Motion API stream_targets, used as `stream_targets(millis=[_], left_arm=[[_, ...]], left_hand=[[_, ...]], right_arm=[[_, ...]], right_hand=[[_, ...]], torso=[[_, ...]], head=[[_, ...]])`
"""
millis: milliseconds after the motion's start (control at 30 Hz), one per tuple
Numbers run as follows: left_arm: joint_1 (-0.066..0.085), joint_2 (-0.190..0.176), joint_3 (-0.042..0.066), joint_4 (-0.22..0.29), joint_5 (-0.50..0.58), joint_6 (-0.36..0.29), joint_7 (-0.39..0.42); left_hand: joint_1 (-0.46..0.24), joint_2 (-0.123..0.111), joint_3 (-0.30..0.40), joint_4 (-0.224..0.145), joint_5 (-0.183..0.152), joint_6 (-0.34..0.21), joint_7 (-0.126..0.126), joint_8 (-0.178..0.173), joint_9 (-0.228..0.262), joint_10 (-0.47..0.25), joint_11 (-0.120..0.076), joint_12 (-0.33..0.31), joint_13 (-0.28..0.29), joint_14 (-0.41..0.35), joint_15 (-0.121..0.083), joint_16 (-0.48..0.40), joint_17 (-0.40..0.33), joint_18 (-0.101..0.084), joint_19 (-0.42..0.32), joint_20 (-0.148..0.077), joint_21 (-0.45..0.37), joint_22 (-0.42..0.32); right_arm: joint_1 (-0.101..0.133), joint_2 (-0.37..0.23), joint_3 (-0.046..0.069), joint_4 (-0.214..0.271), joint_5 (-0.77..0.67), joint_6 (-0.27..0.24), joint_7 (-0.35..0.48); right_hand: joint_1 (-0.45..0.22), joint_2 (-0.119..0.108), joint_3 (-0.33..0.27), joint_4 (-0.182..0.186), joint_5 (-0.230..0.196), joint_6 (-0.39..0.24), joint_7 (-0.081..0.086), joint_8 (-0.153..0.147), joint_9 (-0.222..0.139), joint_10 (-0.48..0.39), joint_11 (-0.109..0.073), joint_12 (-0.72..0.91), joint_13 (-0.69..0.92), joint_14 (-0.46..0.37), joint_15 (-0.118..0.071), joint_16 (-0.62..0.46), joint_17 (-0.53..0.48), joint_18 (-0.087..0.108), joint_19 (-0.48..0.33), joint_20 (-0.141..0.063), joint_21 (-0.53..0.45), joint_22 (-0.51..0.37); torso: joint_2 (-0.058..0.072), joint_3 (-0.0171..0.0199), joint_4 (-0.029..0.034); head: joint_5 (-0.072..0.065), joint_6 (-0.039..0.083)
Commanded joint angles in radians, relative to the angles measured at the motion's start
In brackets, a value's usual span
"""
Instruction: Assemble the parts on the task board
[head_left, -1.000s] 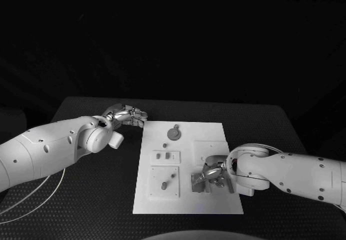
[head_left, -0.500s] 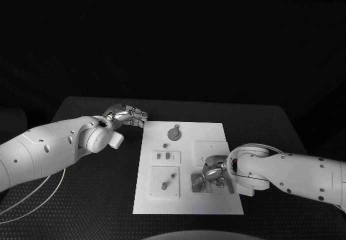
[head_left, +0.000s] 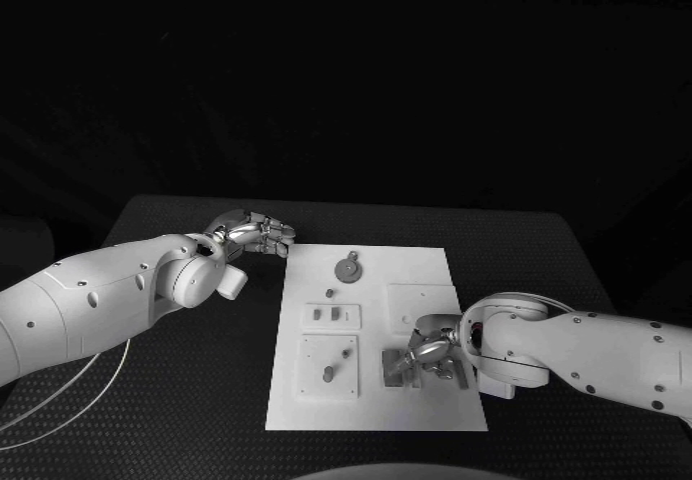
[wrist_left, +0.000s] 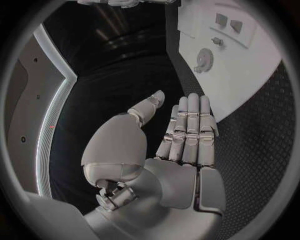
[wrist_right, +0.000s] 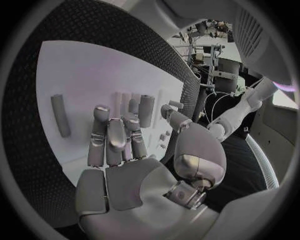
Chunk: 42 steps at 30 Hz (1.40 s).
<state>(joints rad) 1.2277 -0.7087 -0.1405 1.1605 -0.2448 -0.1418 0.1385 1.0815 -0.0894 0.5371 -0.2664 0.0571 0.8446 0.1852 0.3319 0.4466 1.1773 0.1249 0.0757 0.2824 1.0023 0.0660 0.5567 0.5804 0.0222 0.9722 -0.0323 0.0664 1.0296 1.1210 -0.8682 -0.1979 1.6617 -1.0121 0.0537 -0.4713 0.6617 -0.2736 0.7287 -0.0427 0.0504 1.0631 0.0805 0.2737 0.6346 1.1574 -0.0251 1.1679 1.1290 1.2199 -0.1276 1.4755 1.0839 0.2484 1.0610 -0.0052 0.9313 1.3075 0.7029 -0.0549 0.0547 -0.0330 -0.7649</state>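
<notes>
The white task board (head_left: 378, 290) lies mid-table. On it are a grey gear (head_left: 348, 266), a small peg (head_left: 330, 292), two small blocks (head_left: 325, 315) and a slim piece (head_left: 329, 372). My right hand (head_left: 430, 355) hovers low over the board's near right part, fingers curled and holding nothing. In the right wrist view a grey rod (wrist_right: 60, 115) lies flat on the board (wrist_right: 87, 70), and a short cylinder (wrist_right: 146, 111) lies just past the fingertips (wrist_right: 101, 112), beside the thumb. My left hand (head_left: 254, 232) hangs by the board's far left corner, fingers straight (wrist_left: 187, 125), palm empty.
Black textured table (head_left: 173, 400) surrounds the board on all sides. White cables (head_left: 58, 400) loop under my left arm at the near left. The left wrist view shows the gear (wrist_left: 203, 60) and two blocks (wrist_left: 228, 22) on the board (wrist_left: 250, 65).
My right hand and forearm have shifted a little toward the board's near edge. The left hand has stayed where it was.
</notes>
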Motion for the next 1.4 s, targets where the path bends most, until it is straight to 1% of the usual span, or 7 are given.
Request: stream_targets(millis=[33,200,367,500,633,800,1400], left_arm=[[0.002,0.000,0.001,0.003,-0.001,0.007,0.007],[0.002,0.001,0.001,0.002,-0.001,0.006,0.007],[0.002,0.003,0.001,0.002,-0.001,0.006,0.007],[0.001,0.002,0.001,0.003,-0.001,0.010,0.009],[0.001,-0.005,0.001,0.003,-0.001,0.007,0.011],[0.001,-0.004,0.001,0.001,-0.001,0.007,0.011],[0.001,-0.002,0.001,0.001,-0.001,0.011,0.012]], left_hand=[[-0.005,-0.004,-0.003,0.002,0.001,-0.006,-0.001,0.006,-0.002,-0.006,-0.003,-0.004,0.001,0.005,0.001,-0.007,0.001,-0.010,-0.001,0.000,0.003,-0.001],[-0.005,-0.004,-0.003,0.002,0.001,-0.006,-0.001,0.006,-0.002,-0.006,-0.003,-0.004,0.001,0.005,0.001,-0.007,0.001,-0.010,-0.001,0.000,0.003,-0.001],[-0.005,-0.004,-0.003,0.002,0.001,-0.006,-0.001,0.006,-0.002,-0.006,-0.003,-0.004,0.001,0.005,0.001,-0.007,0.002,-0.010,-0.001,0.000,0.003,-0.001],[-0.005,-0.004,-0.003,0.002,0.001,-0.006,-0.001,0.006,-0.002,-0.006,-0.003,-0.004,0.001,0.005,0.001,-0.007,0.002,-0.010,-0.001,0.000,0.003,-0.001],[-0.005,-0.003,-0.002,0.003,0.001,-0.005,-0.002,0.007,-0.002,-0.006,-0.003,-0.003,0.001,0.005,0.001,-0.008,0.003,-0.010,-0.001,0.000,0.003,-0.001],[-0.005,-0.003,-0.002,0.003,0.001,-0.004,-0.002,0.007,-0.001,-0.005,-0.004,-0.003,0.002,0.005,0.001,-0.008,0.003,-0.010,-0.001,0.000,0.003,-0.001],[-0.006,-0.004,-0.003,0.003,0.001,-0.005,-0.002,0.007,-0.002,-0.006,-0.003,-0.003,0.002,0.005,0.001,-0.010,0.005,-0.010,-0.001,0.000,0.003,-0.002]], right_arm=[[0.025,-0.040,0.002,0.026,-0.009,-0.065,0.083],[0.053,-0.090,0.005,0.033,-0.027,-0.054,0.136],[0.069,-0.140,0.005,0.007,-0.073,0.017,0.142],[0.069,-0.169,0.005,-0.002,-0.120,0.117,0.144],[0.068,-0.190,0.004,0.000,-0.137,0.160,0.113],[0.056,-0.198,0.003,-0.002,-0.197,0.161,0.094],[-0.007,-0.177,-0.001,0.004,-0.301,0.133,0.020]], right_hand=[[0.027,0.012,-0.003,-0.016,0.000,0.000,-0.001,0.013,0.013,0.000,-0.005,0.000,0.001,0.004,-0.002,0.010,0.002,0.013,0.001,-0.003,0.001,0.016],[0.043,0.018,-0.006,-0.028,0.000,-0.002,-0.003,0.019,0.024,0.005,-0.007,0.005,0.005,0.011,-0.004,0.014,0.005,0.013,0.004,-0.004,0.003,0.016],[0.104,0.100,-0.032,-0.117,0.000,-0.003,-0.004,0.028,0.045,0.016,-0.007,0.013,0.008,0.007,-0.002,0.018,-0.006,0.013,-0.004,-0.002,0.004,0.017],[0.129,0.141,-0.041,-0.163,0.000,0.005,-0.007,0.029,0.050,0.016,-0.010,0.001,-0.006,0.002,-0.001,0.017,-0.020,0.013,-0.006,0.001,0.003,0.016],[0.129,0.142,-0.046,-0.174,0.000,0.012,-0.009,0.026,0.045,0.023,-0.012,-0.007,-0.014,0.000,-0.001,0.013,-0.032,0.013,-0.007,0.003,-0.001,0.014],[0.116,0.149,-0.050,-0.165,0.000,0.020,-0.010,0.025,0.041,0.031,-0.013,-0.009,-0.017,0.008,0.001,0.014,-0.029,0.013,-0.005,0.004,-0.003,0.012],[0.093,0.103,-0.038,-0.114,0.000,0.041,-0.016,0.017,0.025,0.062,-0.019,0.002,-0.005,0.025,0.005,0.022,-0.024,0.013,0.006,0.001,-0.005,0.011]], torso=[[0.000,0.0015,-0.0001],[0.000,0.0025,-0.0045],[0.000,0.0024,-0.0026],[0.000,0.0020,-0.0048],[0.000,0.0048,-0.0051],[0.000,0.0011,-0.0087],[0.001,0.0007,-0.0089]], head=[[-0.001,0.006],[-0.003,0.010],[-0.015,0.014],[-0.030,0.016],[-0.039,0.018],[-0.043,0.017],[-0.047,0.008]])
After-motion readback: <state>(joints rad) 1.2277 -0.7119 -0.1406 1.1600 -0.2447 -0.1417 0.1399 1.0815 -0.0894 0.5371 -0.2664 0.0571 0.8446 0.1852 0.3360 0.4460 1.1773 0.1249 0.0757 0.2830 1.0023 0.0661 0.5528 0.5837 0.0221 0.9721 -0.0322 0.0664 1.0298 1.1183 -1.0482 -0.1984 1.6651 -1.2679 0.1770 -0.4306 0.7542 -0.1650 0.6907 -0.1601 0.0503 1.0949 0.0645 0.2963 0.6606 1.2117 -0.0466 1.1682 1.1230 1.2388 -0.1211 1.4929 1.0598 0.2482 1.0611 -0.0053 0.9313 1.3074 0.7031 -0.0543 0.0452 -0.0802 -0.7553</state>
